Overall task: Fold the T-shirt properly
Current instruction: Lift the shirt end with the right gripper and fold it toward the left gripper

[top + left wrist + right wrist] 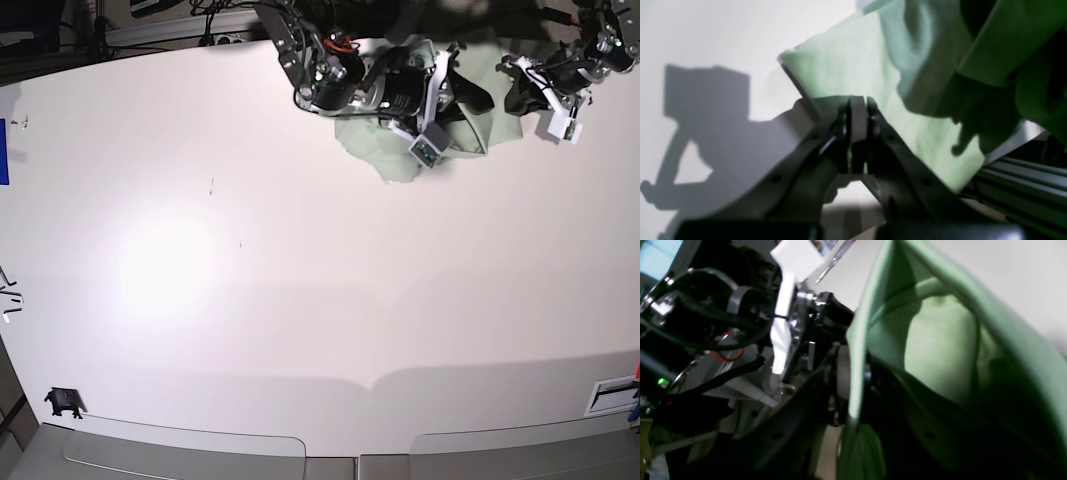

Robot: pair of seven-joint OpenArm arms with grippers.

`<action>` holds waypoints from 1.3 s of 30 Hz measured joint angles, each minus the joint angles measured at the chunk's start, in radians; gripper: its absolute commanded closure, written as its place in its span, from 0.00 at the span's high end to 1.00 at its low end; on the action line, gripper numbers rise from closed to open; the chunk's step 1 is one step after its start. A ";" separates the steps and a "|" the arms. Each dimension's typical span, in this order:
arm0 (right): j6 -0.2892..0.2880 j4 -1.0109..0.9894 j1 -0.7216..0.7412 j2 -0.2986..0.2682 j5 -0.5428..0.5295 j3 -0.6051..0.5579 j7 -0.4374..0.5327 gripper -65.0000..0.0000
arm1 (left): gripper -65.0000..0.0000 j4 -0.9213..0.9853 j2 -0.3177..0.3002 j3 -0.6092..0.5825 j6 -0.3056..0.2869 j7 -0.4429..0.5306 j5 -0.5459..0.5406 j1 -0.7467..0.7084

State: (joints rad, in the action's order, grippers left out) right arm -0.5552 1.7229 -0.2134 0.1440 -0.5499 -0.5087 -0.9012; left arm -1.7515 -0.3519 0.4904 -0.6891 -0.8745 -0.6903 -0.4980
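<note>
1. One broad white matte table is filling the base view, lying bare across its middle and near side.
2. Dark cables and rails are crowding its far edge.
3. A pale sage-green soft cloth T-shirt is lying bunched at that far edge, between both arms.
4. The right gripper is pinching a T-shirt fold.
5. The left gripper is sitting clenched at the hem, seemingly empty.

White table fills view; small black object near left corner; blue patch left edge; cables far edge.
</note>
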 measured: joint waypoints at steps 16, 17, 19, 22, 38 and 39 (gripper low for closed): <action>0.053 -0.001 0.017 0.000 0.053 -0.050 0.048 0.00 | 0.00 0.065 0.000 0.000 0.000 0.003 -0.002 0.003; 0.053 -0.003 0.020 0.000 0.056 -0.055 0.051 0.00 | 0.00 0.087 0.000 0.000 0.000 0.004 -0.011 0.003; 0.056 -0.022 0.031 0.000 0.082 -0.074 0.067 0.00 | 0.00 0.129 0.000 0.000 -0.001 0.013 -0.061 0.003; 0.082 -0.078 0.051 0.000 0.105 -0.100 0.068 0.00 | 0.00 0.179 0.000 0.001 -0.003 0.015 -0.127 0.003; 0.061 -0.179 0.092 -0.003 0.069 -0.137 0.111 0.00 | 0.00 0.197 0.000 0.002 -0.004 0.022 -0.141 0.003; 0.047 -0.179 0.092 -0.003 0.051 -0.137 0.111 0.05 | 0.00 0.197 0.000 0.002 -0.004 0.022 -0.141 0.003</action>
State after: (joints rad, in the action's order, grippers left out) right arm -0.5083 1.5436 -0.1215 0.1413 -0.4992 -0.6460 -0.7898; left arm -1.5547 -0.3523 0.4923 -0.6930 -0.8528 -0.8310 -0.4950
